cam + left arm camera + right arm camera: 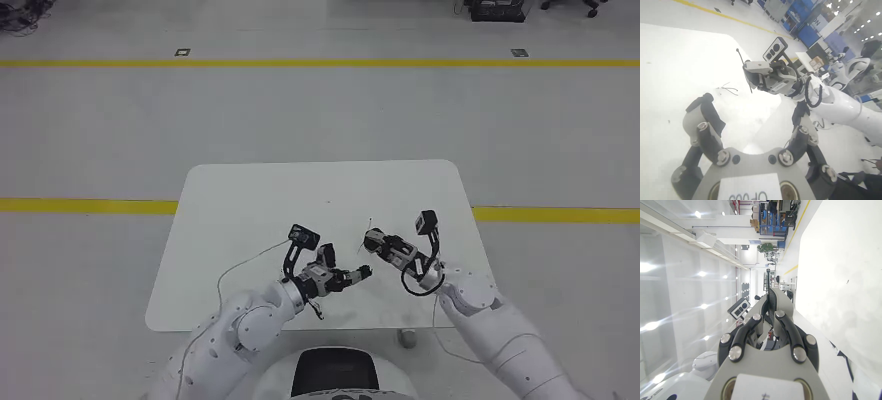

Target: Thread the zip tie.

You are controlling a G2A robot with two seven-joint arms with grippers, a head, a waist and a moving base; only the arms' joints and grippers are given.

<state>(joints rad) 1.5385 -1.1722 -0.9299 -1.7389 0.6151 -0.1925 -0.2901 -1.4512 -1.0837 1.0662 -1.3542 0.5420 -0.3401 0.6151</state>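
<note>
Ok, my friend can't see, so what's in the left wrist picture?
The right claw pinches a black zip tie above the white table. Nearer the camera, the left claw is open and empty, with a few thin dark strands lying on the table beyond it.

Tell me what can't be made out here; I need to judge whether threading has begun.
1. Middle of the zip tie: left wrist view, covered by the right claw shut on it.
2. Slot in its head: too small in the right wrist and top views.
3. Thin strands on the table: left wrist view, too small and glare-washed to identify.
</note>
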